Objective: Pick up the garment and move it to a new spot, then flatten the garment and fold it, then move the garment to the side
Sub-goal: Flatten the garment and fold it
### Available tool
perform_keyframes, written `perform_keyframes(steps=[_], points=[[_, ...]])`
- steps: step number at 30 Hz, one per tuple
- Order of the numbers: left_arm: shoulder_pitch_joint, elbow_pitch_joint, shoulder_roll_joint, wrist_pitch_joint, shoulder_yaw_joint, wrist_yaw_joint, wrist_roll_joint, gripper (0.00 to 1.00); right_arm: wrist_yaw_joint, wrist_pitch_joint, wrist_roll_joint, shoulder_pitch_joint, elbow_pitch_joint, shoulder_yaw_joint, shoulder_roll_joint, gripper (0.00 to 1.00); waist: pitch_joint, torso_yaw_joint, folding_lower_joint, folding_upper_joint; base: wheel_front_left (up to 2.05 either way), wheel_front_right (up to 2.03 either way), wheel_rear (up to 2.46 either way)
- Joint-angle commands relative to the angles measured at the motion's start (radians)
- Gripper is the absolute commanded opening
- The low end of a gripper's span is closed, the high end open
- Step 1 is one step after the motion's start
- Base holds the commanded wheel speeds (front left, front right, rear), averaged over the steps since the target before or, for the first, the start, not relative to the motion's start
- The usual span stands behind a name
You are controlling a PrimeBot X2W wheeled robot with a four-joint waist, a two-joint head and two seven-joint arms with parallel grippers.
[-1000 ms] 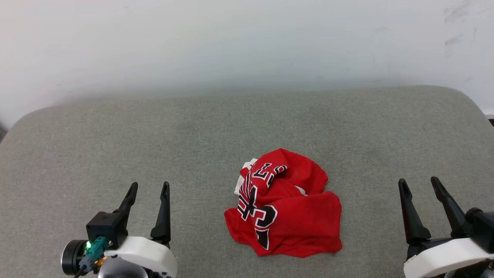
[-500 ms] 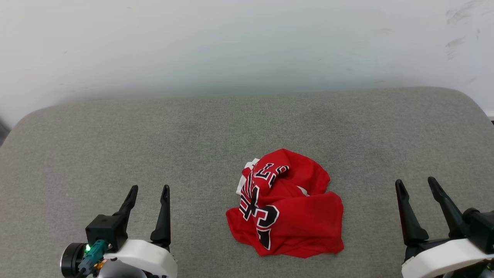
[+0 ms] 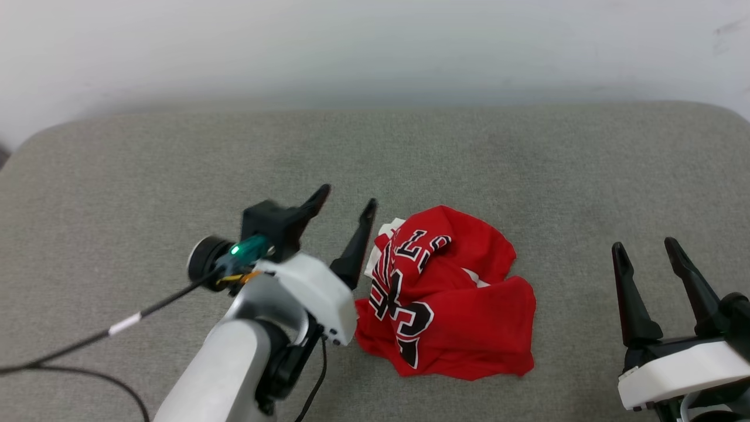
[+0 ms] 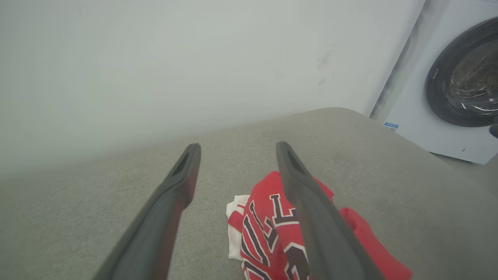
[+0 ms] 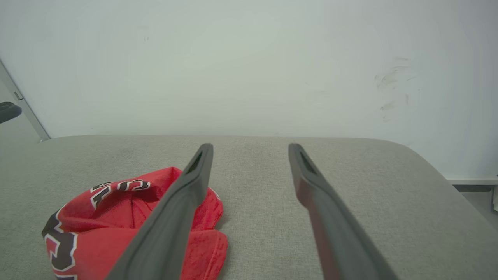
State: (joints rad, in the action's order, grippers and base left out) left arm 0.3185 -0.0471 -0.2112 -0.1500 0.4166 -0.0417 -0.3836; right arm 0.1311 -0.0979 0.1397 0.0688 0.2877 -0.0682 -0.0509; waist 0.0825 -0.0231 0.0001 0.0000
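Garment point(image 3: 469, 310) lies crumpled near the middle of the grey surface point(image 3: 176, 158), with open room all round and the rounded edges well off. We see its longer run slanting far-left to near-right, lettering on its left. Left claw point(image 3: 346, 197) gapes wide just beside its far-left corner; right claw point(image 3: 643, 244) is wide too, well apart. Our left wrist view adds a washing machine point(image 4: 459, 77) beyond the surface's edge.
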Motion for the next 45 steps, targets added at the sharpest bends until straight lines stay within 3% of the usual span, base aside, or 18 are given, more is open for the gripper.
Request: perform_keyframes(steps=[1, 9, 13, 16, 17, 18, 19, 26, 31, 40, 45], points=[[0.057, 0.027, 0.007, -0.054, 0.023, 0.029, -0.014, 1.0, -0.001, 0.003, -0.002, -0.015, 0.005, 0.003, 0.001, 1.0, 0.026, -0.014, -0.0001, 0.0, 0.0, 0.0, 0.0], [0.178, 0.18, 0.01, -0.325, 0.121, 0.112, -0.073, 1.0, -0.001, 0.027, 0.02, -0.031, -0.013, 0.004, 0.001, 1.0, 0.075, -0.066, -0.0001, 0.0, 0.0, 0.0, 0.0], [0.194, 0.252, -0.005, -0.453, 0.154, 0.132, -0.111, 1.0, -0.001, 0.039, 0.032, -0.039, -0.028, 0.002, 0.001, 1.0, 0.092, -0.09, -0.0001, 0.0, 0.0, 0.0, 0.0], [0.203, 0.278, -0.016, -0.488, 0.163, 0.138, -0.124, 1.0, -0.001, 0.05, 0.038, -0.042, -0.041, -0.001, 0.001, 1.0, 0.097, -0.1, -0.0001, 0.0, 0.0, 0.0, 0.0], [0.203, 0.281, -0.018, -0.491, 0.164, 0.14, -0.129, 0.47, -0.001, 0.051, 0.041, -0.042, -0.044, -0.002, 0.001, 1.0, 0.098, -0.102, -0.0001, 0.0, 0.0, 0.0, 0.0], [0.206, 0.282, -0.019, -0.481, 0.161, 0.14, -0.127, 0.08, -0.001, 0.055, 0.043, -0.043, -0.047, -0.002, 0.001, 1.0, 0.099, -0.103, -0.0001, 0.0, 0.0, 0.0, 0.0], [0.21, 0.281, -0.023, -0.469, 0.158, 0.139, -0.118, 0.0, -0.001, 0.058, 0.045, -0.042, -0.049, -0.003, 0.001, 1.0, 0.1, -0.104, -0.0001, 0.0, 0.0, 0.0, 0.0], [0.21, 0.232, -0.035, -0.346, 0.111, 0.099, -0.092, 0.0, -0.001, 0.065, 0.051, -0.046, -0.059, -0.013, 0.001, 1.0, 0.099, -0.087, -0.0001, 0.0, 0.0, 0.0, 0.0], [0.119, 0.13, -0.064, -0.255, 0.04, 0.027, -0.099, 0.0, -0.001, 0.062, 0.048, -0.036, -0.06, -0.026, 0.001, 1.0, 0.084, -0.062, -0.0001, 0.0, 0.0, 0.0, 0.0], [-0.233, 0.01, -0.147, -0.237, -0.05, -0.116, -0.142, 0.0, -0.001, 0.047, 0.042, -0.009, -0.05, -0.026, 0.001, 1.0, 0.044, -0.026, -0.0001, 0.0, 0.0, 0.0, 0.0], [-0.42, 0.024, -0.122, -0.243, -0.07, -0.17, -0.207, 0.0, -0.001, 0.037, 0.036, 0.0, -0.047, -0.019, 0.001, 1.0, 0.018, -0.023, -0.0001, 0.0, 0.0, 0.0, 0.0]])
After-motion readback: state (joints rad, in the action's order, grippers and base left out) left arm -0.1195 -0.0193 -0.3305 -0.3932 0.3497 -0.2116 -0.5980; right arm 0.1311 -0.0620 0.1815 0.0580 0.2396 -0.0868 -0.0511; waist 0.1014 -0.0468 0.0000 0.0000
